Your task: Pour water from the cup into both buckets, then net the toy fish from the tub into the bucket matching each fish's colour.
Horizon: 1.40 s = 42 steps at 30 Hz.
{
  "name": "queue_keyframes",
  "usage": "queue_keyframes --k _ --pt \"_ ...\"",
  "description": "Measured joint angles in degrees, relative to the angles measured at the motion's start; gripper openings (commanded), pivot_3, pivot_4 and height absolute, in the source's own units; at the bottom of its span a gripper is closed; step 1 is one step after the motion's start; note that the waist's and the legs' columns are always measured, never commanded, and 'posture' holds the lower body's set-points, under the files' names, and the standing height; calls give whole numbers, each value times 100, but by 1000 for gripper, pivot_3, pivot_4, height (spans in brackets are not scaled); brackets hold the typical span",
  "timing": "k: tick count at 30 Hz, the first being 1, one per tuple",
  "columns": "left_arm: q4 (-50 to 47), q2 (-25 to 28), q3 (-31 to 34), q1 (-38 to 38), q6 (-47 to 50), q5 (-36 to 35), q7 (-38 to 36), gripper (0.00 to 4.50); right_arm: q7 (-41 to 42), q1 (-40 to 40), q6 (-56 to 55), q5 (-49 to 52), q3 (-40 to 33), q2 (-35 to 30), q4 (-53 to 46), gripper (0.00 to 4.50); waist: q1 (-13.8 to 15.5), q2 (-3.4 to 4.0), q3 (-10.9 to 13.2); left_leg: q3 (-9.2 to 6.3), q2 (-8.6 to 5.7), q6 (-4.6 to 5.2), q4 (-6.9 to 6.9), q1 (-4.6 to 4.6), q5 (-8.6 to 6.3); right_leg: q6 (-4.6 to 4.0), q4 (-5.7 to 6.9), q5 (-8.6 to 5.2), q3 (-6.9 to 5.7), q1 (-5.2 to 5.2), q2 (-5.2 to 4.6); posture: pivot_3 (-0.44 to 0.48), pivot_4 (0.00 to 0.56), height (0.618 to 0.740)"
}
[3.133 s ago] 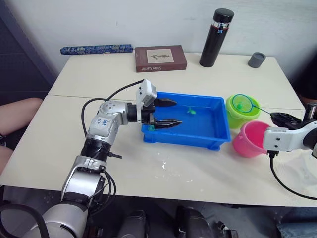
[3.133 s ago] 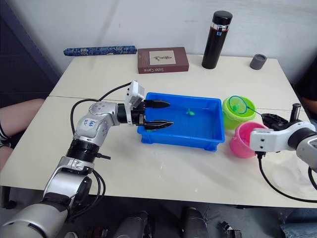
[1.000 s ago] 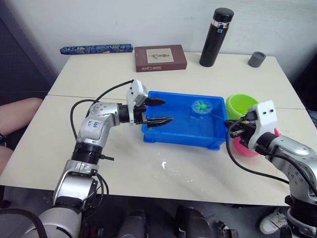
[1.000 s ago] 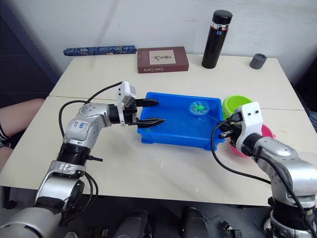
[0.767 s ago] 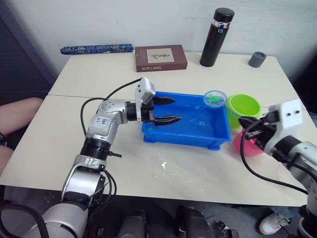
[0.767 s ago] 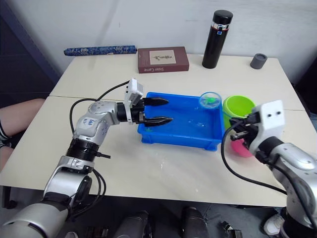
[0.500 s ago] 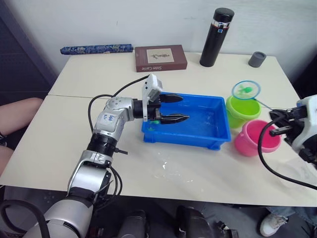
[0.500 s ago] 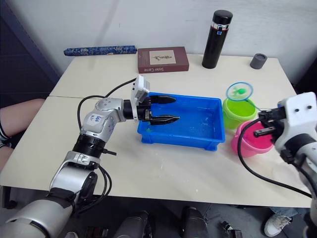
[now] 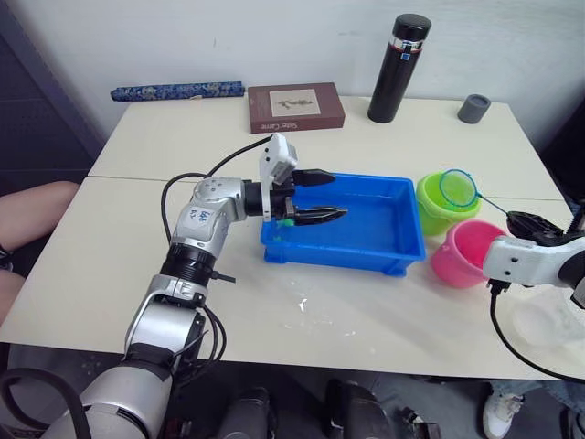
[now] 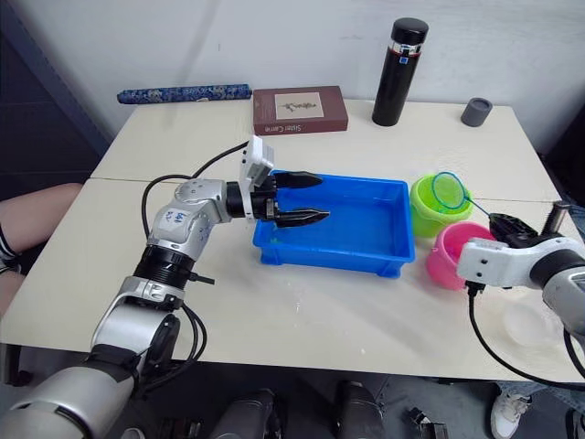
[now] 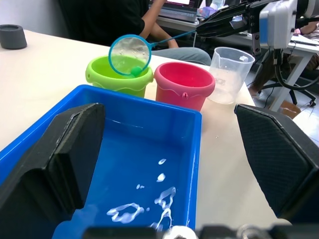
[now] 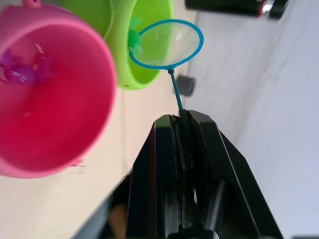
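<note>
The blue tub (image 9: 384, 257) holds shallow water in the middle of the table. My left gripper (image 9: 340, 193) hangs open over the tub's left end, and a small green fish (image 9: 287, 219) lies by its lower finger. To the tub's right stand the lime green bucket (image 9: 437, 208) and the pink bucket (image 9: 460, 257). My right gripper (image 9: 519, 218) is shut on the net's thin handle. The blue-rimmed net (image 9: 457, 187) is tilted over the green bucket's mouth, with a green fish (image 12: 133, 39) just under its rim. Pink fish (image 12: 21, 69) lie in the pink bucket. The clear cup (image 11: 230, 74) stands to the right of the pink bucket.
A tall black flask (image 9: 398, 69), a small grey cup (image 9: 473, 109), a brown book (image 9: 296, 107) and a blue patterned roll (image 9: 178, 90) line the table's far side. Water drops (image 9: 306, 305) lie in front of the tub. A person's bare legs are left of the table.
My right gripper lifted the net with a green fish out of the tub and carried it right to the green bucket, then lowered and tilted it there. My left gripper stayed over the tub's left end.
</note>
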Motion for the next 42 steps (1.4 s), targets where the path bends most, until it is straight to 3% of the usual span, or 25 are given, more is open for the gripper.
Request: queue_keyframes --k 2,5,9,14,18,23,28,35,42 --pt "0 33 4 1 0 0 -1 4473 32 -61 -293 -182 -26 22 219 0 5 -1 0 -3 0 0 3 -4 0 1 -4 1 -5 3 0 0 150 740" --pt "1 98 10 5 -6 12 -2 4473 128 -609 -317 157 -236 576 457 0 -3 -6 3 -12 1 0 4 -3 0 2 -12 1 -14 10 2 0 150 740" --pt "8 464 -80 27 -183 234 -147 4473 823 -1716 475 1916 -454 1654 17 0 -34 -4 3 -14 10 -5 2 4 1 1 -7 1 -14 12 11 0 150 740" --pt "27 1284 -194 280 -375 546 -499 4473 1635 -2391 1847 3569 8 2131 -762 0 -35 -2 2 -15 7 -4 6 3 1 1 -4 1 -15 11 8 0 150 740" --pt "0 1843 -232 487 -448 772 -639 4473 1812 -2776 2661 4064 706 2374 -919 0 -1 -2 3 -23 0 0 14 -5 0 1 -4 1 -22 12 0 0 150 740" --pt "-360 2264 -227 725 -295 858 -699 4473 2037 -3227 2791 3999 1725 2505 -533 0 -7 -2 3 -30 -9 8 17 -13 -3 1 -7 1 -26 12 -7 0 150 740" --pt "-983 2507 -221 976 31 848 -700 4473 2455 -3635 1788 3347 2499 2489 188 0 -32 -2 3 -28 -5 7 15 -9 -3 1 -5 1 -26 11 -4 0 150 740" --pt "-1615 2640 -203 1208 453 748 -645 4473 2974 -4044 566 2751 3086 2674 1094 0 -35 -2 3 -29 -2 7 18 -8 -3 1 -4 1 -27 12 -4 0 150 740" --pt "-1831 2669 -199 1356 635 681 -537 4473 3223 -4349 266 2647 3235 3200 1529 0 -33 -2 3 -31 -1 6 19 -9 -3 1 -2 1 -28 12 -4 0 150 740"
